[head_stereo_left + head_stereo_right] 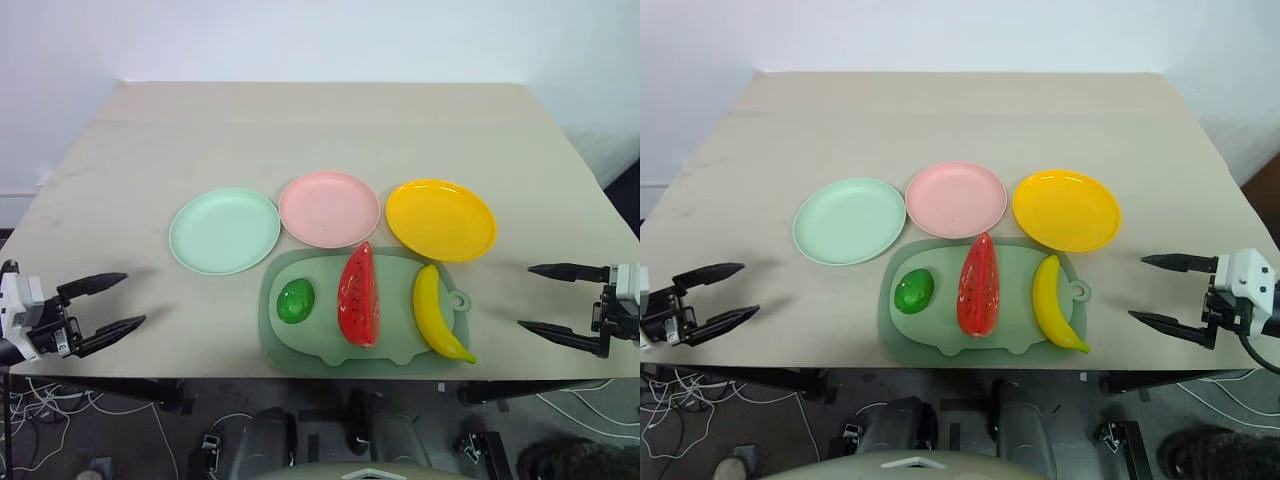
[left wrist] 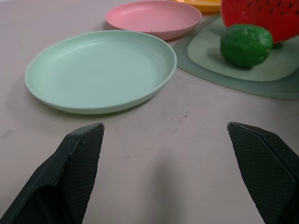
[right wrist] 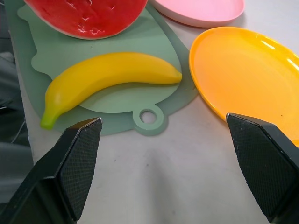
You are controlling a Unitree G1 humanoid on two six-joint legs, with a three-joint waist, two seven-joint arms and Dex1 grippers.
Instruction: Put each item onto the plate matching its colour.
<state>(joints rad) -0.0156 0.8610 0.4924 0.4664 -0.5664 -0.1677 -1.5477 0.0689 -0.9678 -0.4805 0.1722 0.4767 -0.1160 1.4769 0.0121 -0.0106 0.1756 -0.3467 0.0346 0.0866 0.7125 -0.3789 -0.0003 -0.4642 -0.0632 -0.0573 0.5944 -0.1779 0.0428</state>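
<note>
Table (image 1: 300, 130): beige top, carrying 3 plates in a row and a mat nearer the robot.
Plates: green plate (image 1: 224, 230) on the left, pink plate (image 1: 329, 208) in the middle, yellow plate (image 1: 441, 218) on the right; all 3 bare, pink nearly touching its neighbours.
Mat (image 1: 300, 345): dull green, just in front of the plates, its far edge close under the pink plate.
Green fruit (image 1: 295, 300): on the left part of the mat.
Watermelon (image 1: 359, 295): on the middle of the mat, lengthwise away from the robot.
Banana (image 1: 436, 312): on the right part of the mat, tip toward the near edge.
Left gripper (image 1: 108, 306): by the table's left near corner, 2 fingers spread wide, holding nothing, well apart from the green plate.
Right gripper (image 1: 555, 300): by the right near edge, fingers spread wide, empty, well apart from the banana.
</note>
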